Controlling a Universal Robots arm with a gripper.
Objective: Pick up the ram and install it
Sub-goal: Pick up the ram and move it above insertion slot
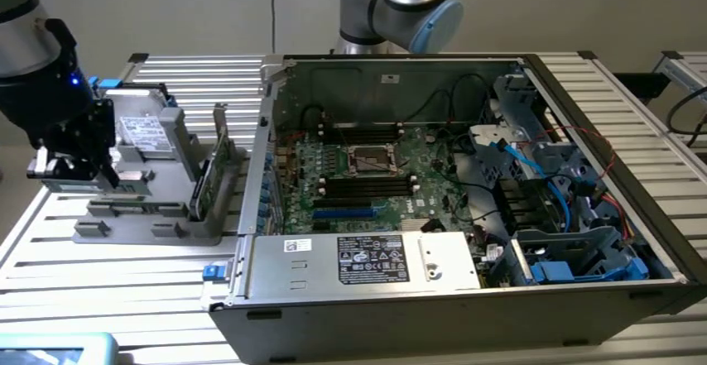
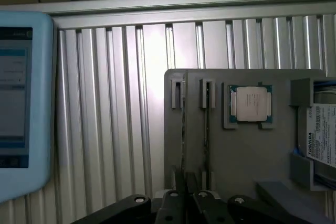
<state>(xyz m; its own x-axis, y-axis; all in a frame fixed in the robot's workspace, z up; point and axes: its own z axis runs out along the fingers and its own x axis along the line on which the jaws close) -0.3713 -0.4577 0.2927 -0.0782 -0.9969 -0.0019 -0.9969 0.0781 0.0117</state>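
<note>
The gripper (image 1: 75, 166), grip state I cannot tell, hangs over the tray (image 1: 144, 231) at 9 o'clock of the case (image 1: 331, 286), where the ram (image 2: 182, 129) seems to stand edge-on in 1 slot: light, stiff, fragile, best pinched mid-length across its faces.

Bare table (image 1: 122, 286) runs along the near side of the grey holder (image 1: 132, 231). On the exterior view's right, the computer case (image 1: 331, 319) crowds it.

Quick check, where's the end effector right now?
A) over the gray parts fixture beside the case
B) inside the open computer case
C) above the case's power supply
A: the end effector is over the gray parts fixture, on the exterior view's left of the computer case.
</note>
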